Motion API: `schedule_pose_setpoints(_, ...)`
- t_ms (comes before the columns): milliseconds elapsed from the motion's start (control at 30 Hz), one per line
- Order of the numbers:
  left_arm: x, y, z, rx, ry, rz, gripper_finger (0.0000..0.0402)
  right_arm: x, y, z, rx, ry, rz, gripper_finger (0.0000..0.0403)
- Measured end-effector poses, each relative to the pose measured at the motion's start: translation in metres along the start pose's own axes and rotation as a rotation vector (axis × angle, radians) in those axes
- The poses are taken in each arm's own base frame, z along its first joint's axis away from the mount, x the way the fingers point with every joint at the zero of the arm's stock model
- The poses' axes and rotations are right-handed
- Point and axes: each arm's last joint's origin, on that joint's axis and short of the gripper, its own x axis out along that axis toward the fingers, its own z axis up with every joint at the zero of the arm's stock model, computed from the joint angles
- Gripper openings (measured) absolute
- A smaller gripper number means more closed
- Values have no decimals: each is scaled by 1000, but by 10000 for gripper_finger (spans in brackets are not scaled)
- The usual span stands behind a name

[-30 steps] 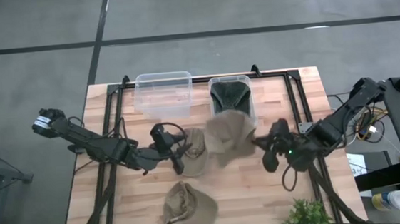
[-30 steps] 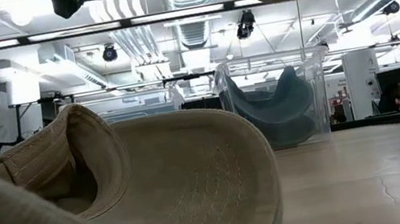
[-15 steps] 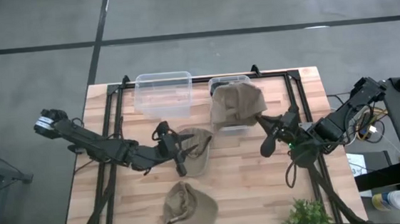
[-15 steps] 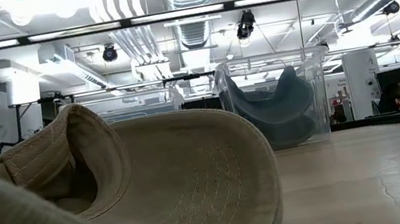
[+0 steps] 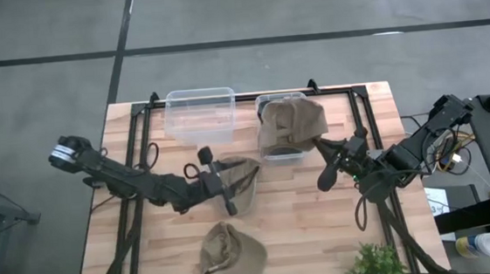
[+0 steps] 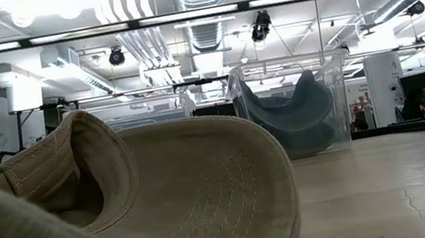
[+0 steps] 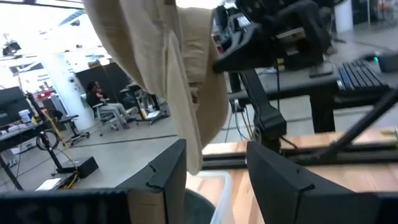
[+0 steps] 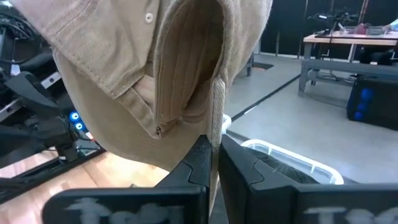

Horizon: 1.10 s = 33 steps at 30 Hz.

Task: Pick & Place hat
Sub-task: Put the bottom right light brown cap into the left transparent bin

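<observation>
The wooden bench (image 5: 323, 236) carries two clear bins (image 5: 200, 114) side by side at its far edge, a tan cap (image 5: 230, 254) near the front, and a small plant (image 5: 376, 265) at a front corner.

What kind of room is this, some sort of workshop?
Probably a robotics lab or open workshop: bare ceiling ducts and spot lamps, workbenches with equipment, and a person seated at a desk in the background.

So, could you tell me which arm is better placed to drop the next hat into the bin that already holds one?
The right arm. Its gripper is shut on a tan hat hanging directly over that bin. The left gripper is part open, high above the table, farther from the bin.
</observation>
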Motion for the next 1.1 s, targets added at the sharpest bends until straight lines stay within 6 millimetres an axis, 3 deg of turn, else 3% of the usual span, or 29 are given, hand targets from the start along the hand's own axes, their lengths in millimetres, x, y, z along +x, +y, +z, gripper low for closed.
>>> schedule_pose_setpoints(267, 14, 7, -6, -100, -23, 16, 160, 2, 12, 1, -14, -17, 10, 13)
schedule_pose_setpoints(867, 21, 15, -5, -172, -46, 23, 155, 5, 27, -7, -46, -19, 19, 13)
schedule_pose_setpoints(967, 24, 18, -7, -213, -42, 34, 126, 5, 26, -6, -46, -20, 19, 13)
schedule_pose_setpoints(1100, 27, 21, -10, -227, -24, 43, 40, 5, 27, -6, -47, -16, 26, 13)
